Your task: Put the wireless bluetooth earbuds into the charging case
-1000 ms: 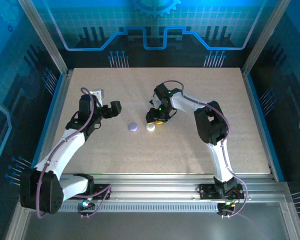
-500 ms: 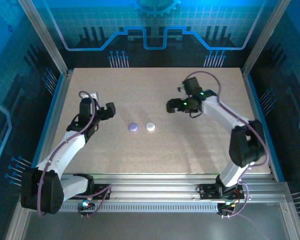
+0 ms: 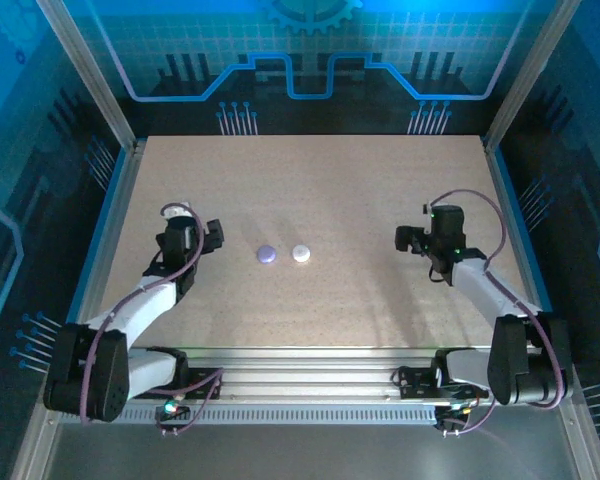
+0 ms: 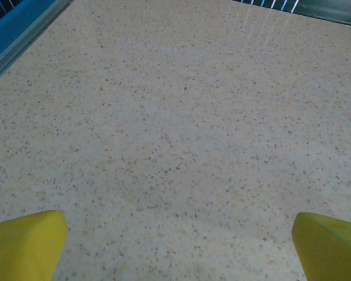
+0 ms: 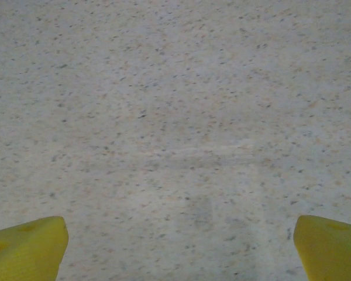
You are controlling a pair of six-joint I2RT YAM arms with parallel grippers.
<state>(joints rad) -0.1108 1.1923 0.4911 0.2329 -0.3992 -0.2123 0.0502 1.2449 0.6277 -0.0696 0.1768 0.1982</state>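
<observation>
Left claw [image 4: 178, 243], right claw [image 5: 178, 241] both wide open, empty. Lavender case [image 3: 267, 254] beside white case [image 3: 301, 254] (just apart) on table [image 3: 380, 300].

table [image 3: 380, 200]: speckled beige | back wall [image 3: 400, 50]: blue-lit panel | near edge: silver metal rail [image 3: 310, 375]

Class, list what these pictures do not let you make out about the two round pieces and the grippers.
- Lavender round piece and white round piece: too small in the top view to tell open or closed, or what they hold.
- Left gripper: mostly cut off by the left wrist view's bottom edge.
- Right gripper: likewise, right wrist view.
</observation>
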